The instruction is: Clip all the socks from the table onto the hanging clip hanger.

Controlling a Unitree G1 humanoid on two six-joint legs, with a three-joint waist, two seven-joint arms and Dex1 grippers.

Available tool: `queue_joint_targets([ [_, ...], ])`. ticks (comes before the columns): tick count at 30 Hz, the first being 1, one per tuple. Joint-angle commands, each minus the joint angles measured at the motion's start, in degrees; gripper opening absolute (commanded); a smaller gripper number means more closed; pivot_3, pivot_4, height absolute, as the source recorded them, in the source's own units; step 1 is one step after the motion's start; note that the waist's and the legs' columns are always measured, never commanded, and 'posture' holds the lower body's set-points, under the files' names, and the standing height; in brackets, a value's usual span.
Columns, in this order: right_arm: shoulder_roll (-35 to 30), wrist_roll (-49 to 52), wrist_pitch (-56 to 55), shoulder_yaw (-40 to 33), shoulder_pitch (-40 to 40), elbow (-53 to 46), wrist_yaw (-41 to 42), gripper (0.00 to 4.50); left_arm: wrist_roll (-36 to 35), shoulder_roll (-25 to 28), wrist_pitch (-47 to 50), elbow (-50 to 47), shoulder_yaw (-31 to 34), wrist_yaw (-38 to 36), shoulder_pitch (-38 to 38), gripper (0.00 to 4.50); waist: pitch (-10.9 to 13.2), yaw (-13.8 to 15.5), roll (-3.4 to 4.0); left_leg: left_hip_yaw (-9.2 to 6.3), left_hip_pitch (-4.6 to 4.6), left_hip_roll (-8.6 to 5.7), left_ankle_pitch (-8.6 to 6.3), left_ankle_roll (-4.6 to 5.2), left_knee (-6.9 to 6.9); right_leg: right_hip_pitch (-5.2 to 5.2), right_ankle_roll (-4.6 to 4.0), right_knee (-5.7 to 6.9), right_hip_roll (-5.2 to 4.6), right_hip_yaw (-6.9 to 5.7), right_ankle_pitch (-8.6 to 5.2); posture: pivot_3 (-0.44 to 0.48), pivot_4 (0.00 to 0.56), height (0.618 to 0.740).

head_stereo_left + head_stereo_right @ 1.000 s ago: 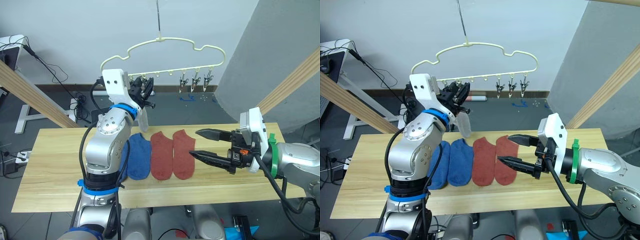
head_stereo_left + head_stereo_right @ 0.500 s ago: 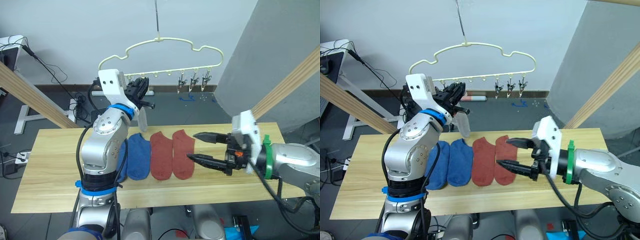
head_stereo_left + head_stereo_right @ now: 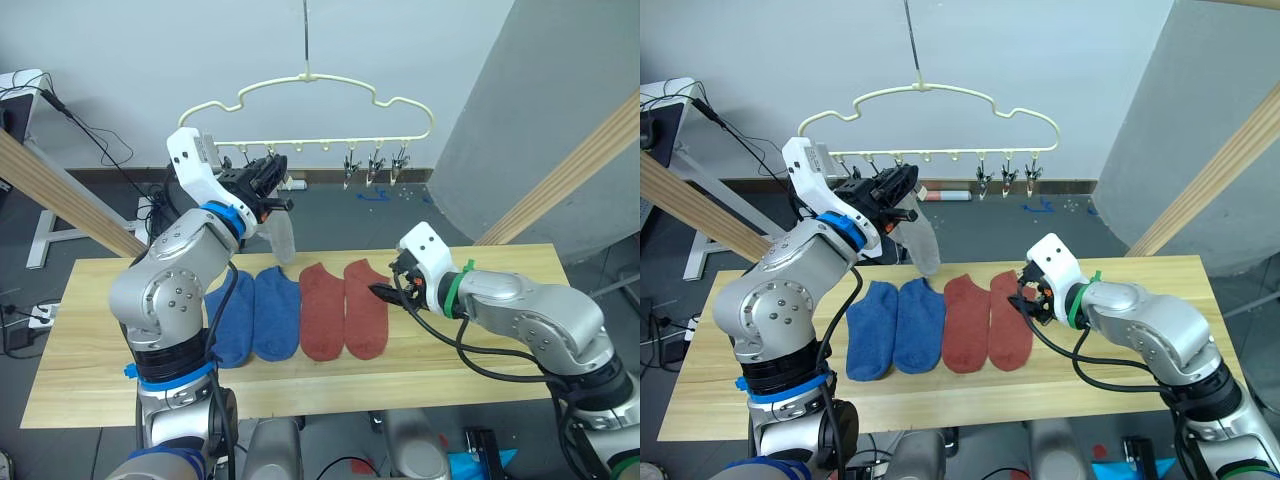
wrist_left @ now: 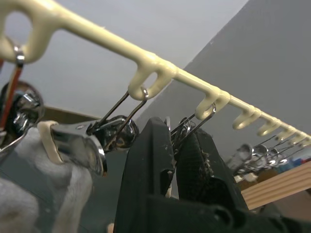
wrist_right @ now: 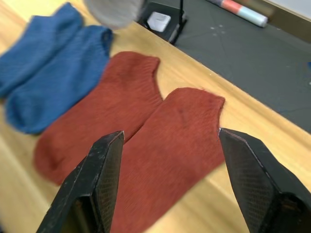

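The pale yellow clip hanger (image 3: 310, 100) hangs above the far side of the table (image 3: 100, 380). My left gripper (image 3: 262, 180) is up at its row of clips, shut on a metal clip (image 4: 177, 131). A light grey sock (image 3: 281, 236) dangles from the neighbouring clip (image 4: 73, 145). Two blue socks (image 3: 228, 320) (image 3: 277, 312) and two rust-red socks (image 3: 322, 312) (image 3: 366, 308) lie side by side on the wood. My right gripper (image 5: 170, 141) is open and points down over the cuff of the right red sock (image 5: 170, 141), one finger on each side of it.
Three free clips (image 3: 375, 165) hang at the hanger's right end. Slanted wooden beams stand at the left (image 3: 60, 190) and right (image 3: 570, 170). A grey panel (image 3: 520, 110) rises behind the right side. Cables lie on the floor beyond the table.
My right gripper has swung left and turned down over the right red sock. The hanger and my left gripper at its clips have shifted left, with the grey sock.
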Motion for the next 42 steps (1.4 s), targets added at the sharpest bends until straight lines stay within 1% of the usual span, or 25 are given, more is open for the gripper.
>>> queue_joint_targets([
  [1, 3.91, -5.66, -1.21, 4.05, -2.92, 4.98, -0.08, 3.22, -3.22, 0.24, 2.52, -3.24, 1.29, 1.72, -1.59, 0.21, 0.01, 0.07, 0.01, 0.01, 0.0, -0.01, 0.0, 0.0, 0.0, 0.0, 0.0, -0.01, 0.0, 0.01, 0.0, -0.192, 0.377, 0.74],
  [4, 6.4, -9.89, -2.93, 6.84, -4.69, 8.76, 1.41, 3.22, -4.07, 0.51, 2.86, -3.4, 1.15, 2.47, -1.76, 0.21, 0.02, 0.1, 0.02, -0.01, 0.0, 0.0, 0.0, 0.0, -0.04, -0.05, 0.0, 0.02, 0.0, -0.01, 0.0, -0.186, 0.377, 0.74],
  [7, 7.7, -12.49, -3.69, 8.27, -5.76, 11.14, 3.26, 3.8, -4.11, 0.5, 2.82, -3.75, 0.21, 3.05, -1.63, 0.21, 0.02, 0.17, 0.02, 0.01, 0.0, 0.0, 0.0, 0.0, -0.05, -0.06, -0.01, 0.01, 0.0, 0.0, 0.0, -0.178, 0.377, 0.74],
  [8, 8.24, -13.05, -3.74, 8.24, -5.9, 11.65, 3.72, 4.21, -4.18, 0.43, 2.83, -3.85, 0.07, 3.18, -1.63, 0.21, 0.02, 0.23, 0.02, 0.01, 0.0, 0.0, 0.0, 0.0, -0.05, -0.06, -0.01, 0.01, 0.0, 0.02, 0.0, -0.178, 0.376, 0.74],
  [9, 8.86, -13.88, -3.88, 8.32, -6.15, 12.4, 3.93, 4.47, -4.24, 0.37, 2.79, -3.77, 0.0, 3.31, -1.7, 0.21, 0.02, 0.29, 0.02, 0.01, -0.01, 0.0, 0.0, 0.0, -0.05, -0.06, -0.01, 0.0, -0.01, 0.02, 0.0, -0.178, 0.376, 0.74],
  [18, 13.02, -21.84, -7.71, 9.84, -7.4, 19.45, 5.87, 4.47, -4.49, 0.92, 2.38, -2.72, -0.56, 3.2, -2.12, 0.21, 0.03, 0.26, 0.04, 0.02, 0.0, 0.0, 0.0, -0.01, -0.05, -0.08, -0.01, 0.01, 0.0, 0.02, 0.01, -0.177, 0.379, 0.74],
  [22, 15.08, -24.36, -9.09, 10.15, -6.67, 22.76, 6.61, 4.47, -4.72, 0.97, 2.47, -2.84, -0.7, 3.26, -2.09, 0.21, 0.03, 0.29, 0.04, 0.01, 0.0, 0.0, 0.0, -0.01, -0.07, -0.09, -0.02, 0.01, -0.01, 0.02, 0.01, -0.171, 0.379, 0.74],
  [29, 17.57, -27.39, -9.74, 9.95, -5.31, 25.49, 7.5, 4.47, -4.99, 1.3, 2.44, -3.09, -0.74, 3.44, -1.66, 0.21, 0.03, 0.33, 0.05, 0.0, 0.0, 0.0, 0.0, -0.01, -0.08, -0.09, -0.02, 0.01, -0.01, 0.01, 0.01, -0.163, 0.379, 0.74],
  [42, 17.72, -31.9, -9.34, 9.56, -2.39, 27.06, 9.09, 4.47, -4.95, 1.55, 2.13, -3.36, -1.08, 3.52, -1.06, 0.21, 0.04, 0.44, 0.05, 0.0, 0.0, -0.01, 0.0, -0.01, -0.08, -0.09, -0.01, 0.01, -0.01, 0.02, 0.01, -0.158, 0.38, 0.74],
])
